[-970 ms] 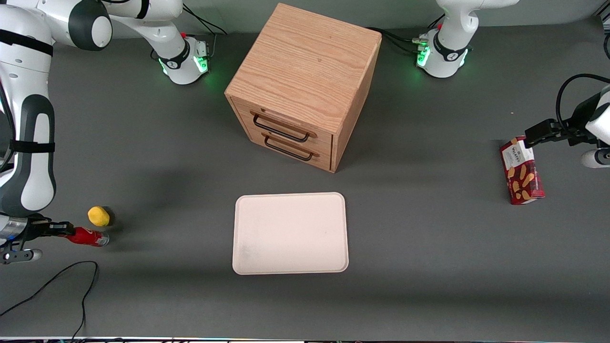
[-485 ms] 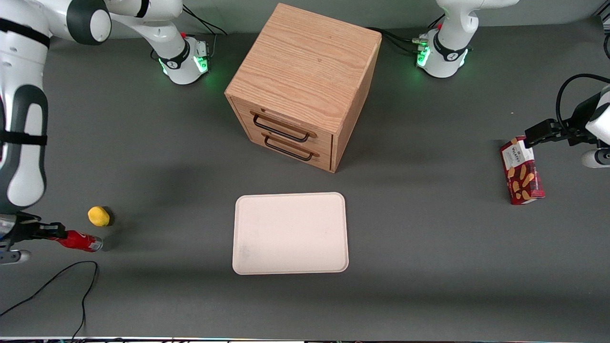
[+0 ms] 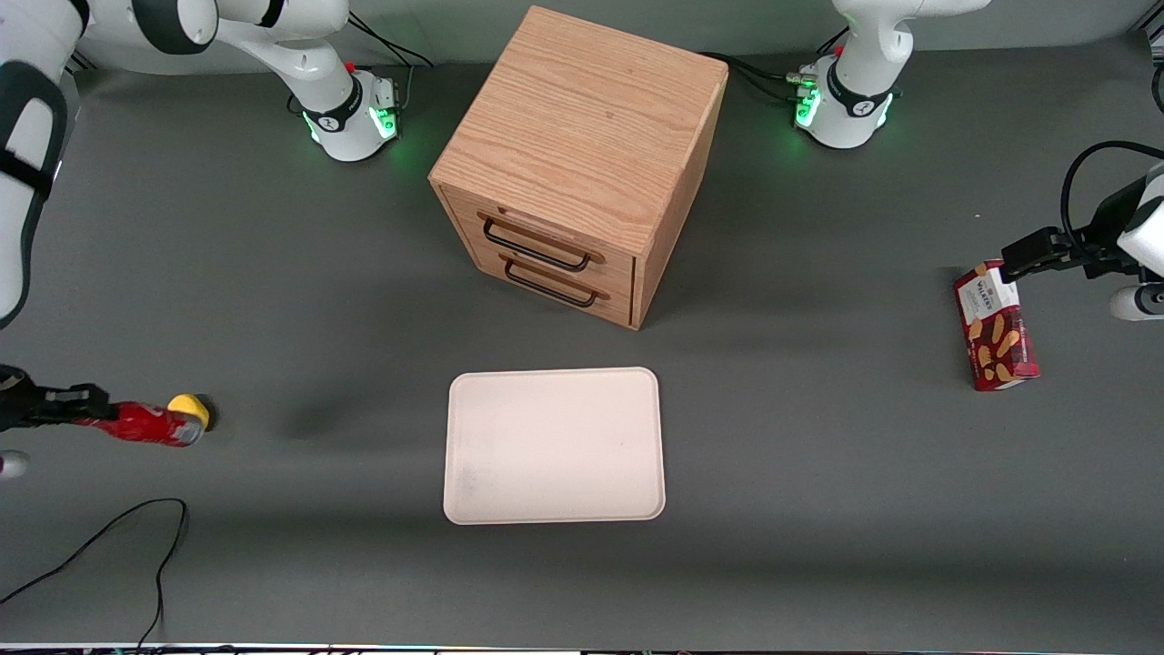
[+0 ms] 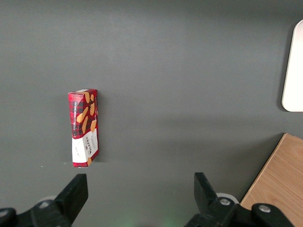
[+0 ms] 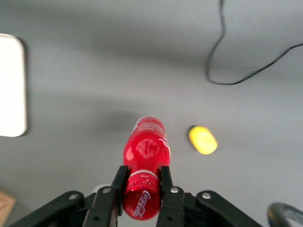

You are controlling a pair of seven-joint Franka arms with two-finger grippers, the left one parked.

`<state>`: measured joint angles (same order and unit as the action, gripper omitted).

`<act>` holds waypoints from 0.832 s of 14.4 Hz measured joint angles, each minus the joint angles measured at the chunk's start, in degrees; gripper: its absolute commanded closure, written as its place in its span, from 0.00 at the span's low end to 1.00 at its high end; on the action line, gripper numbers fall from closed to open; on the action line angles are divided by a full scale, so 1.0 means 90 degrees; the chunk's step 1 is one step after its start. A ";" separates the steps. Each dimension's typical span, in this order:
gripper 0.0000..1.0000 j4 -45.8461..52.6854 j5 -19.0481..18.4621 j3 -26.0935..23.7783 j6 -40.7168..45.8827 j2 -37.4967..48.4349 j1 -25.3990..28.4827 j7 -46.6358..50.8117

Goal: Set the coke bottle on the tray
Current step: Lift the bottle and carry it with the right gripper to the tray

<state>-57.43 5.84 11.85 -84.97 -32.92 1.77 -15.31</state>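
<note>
- Bottle [image 3: 144, 425]: small, red, red cap, white lettering, silvery base. It is held roughly upright, lifted off the surface [image 3: 818, 509], at the working arm's end.
- Hand [image 5: 142, 182]: both fingers [image 5: 119, 180] are pinched against the neck end of the bottle [image 5: 144, 161]; the base points away from the wrist.
- Yellow ball [image 3: 191, 407]: rests on the surface; in the front view the base of the bottle overlaps its edge. In the wrist view the ball [image 5: 203, 139] lies apart from the bottle, on the surface below.
- Tray [image 3: 554, 446]: cream-white, flat, low rim, on the surface nearer the front camera than the wooden cabinet [image 3: 582, 164]; well apart from the bottle.
- Black cable [image 3: 109, 537]: lies on the surface near the hand.
- Red biscuit box [image 3: 996, 326]: lies toward the parked arm's end.
</note>
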 measured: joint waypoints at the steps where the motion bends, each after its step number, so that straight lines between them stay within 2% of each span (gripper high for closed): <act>1: 0.96 0.0152 -0.0035 -0.0204 0.0139 0.0000 0.0041 0.0210; 5: 0.92 0.0528 -0.0228 -0.1198 0.0235 -0.0004 0.0201 0.1368; 6: 0.88 0.0571 -0.0467 -0.1611 0.0179 -0.0009 0.0225 0.1735; 9: 0.88 0.0574 -0.1533 -0.3019 -0.0189 -0.0161 0.0395 0.3025; 11: 0.88 0.0558 -0.2064 -0.3647 -0.0512 -0.0443 0.0515 0.3565; 12: 0.88 0.0552 -0.2180 -0.3786 -0.0709 -0.0620 0.0570 0.3691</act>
<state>-52.46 -13.78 -22.22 -91.35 -38.50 6.90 17.91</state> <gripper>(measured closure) 0.683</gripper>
